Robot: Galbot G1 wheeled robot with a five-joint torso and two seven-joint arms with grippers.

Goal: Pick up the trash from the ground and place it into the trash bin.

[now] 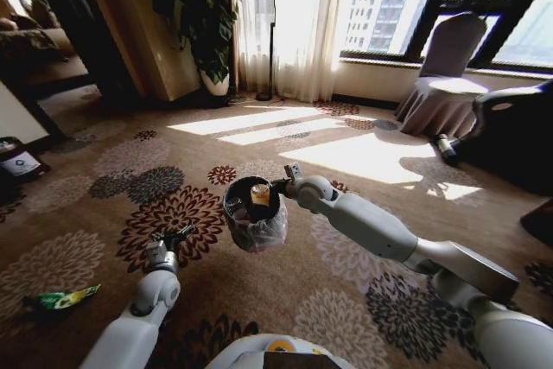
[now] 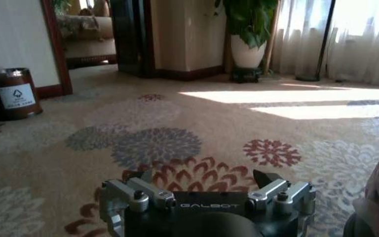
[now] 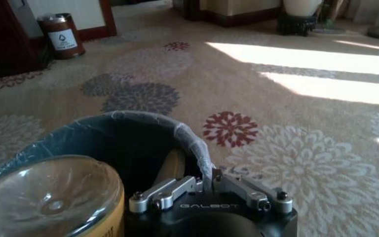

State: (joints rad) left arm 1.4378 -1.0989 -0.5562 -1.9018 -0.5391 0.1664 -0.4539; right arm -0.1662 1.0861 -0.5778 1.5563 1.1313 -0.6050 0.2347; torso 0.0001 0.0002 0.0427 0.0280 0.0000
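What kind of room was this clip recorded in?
Probably a hotel lounge or suite: floral patterned carpet, a fabric-covered banquet chair by tall curtained windows, and a large potted plant.

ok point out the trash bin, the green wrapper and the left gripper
trash bin (image 1: 275,232), head view, on its bag-lined side wall
green wrapper (image 1: 59,299), head view, on its middle, lying on the carpet
left gripper (image 1: 173,237), head view, between its open fingertips

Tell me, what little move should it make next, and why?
Probably swing the left gripper toward the green wrapper on the carpet. That gripper hangs open and empty, the wrapper lies to its left, and the right gripper holds the trash bin by its rim, a bottle already inside.
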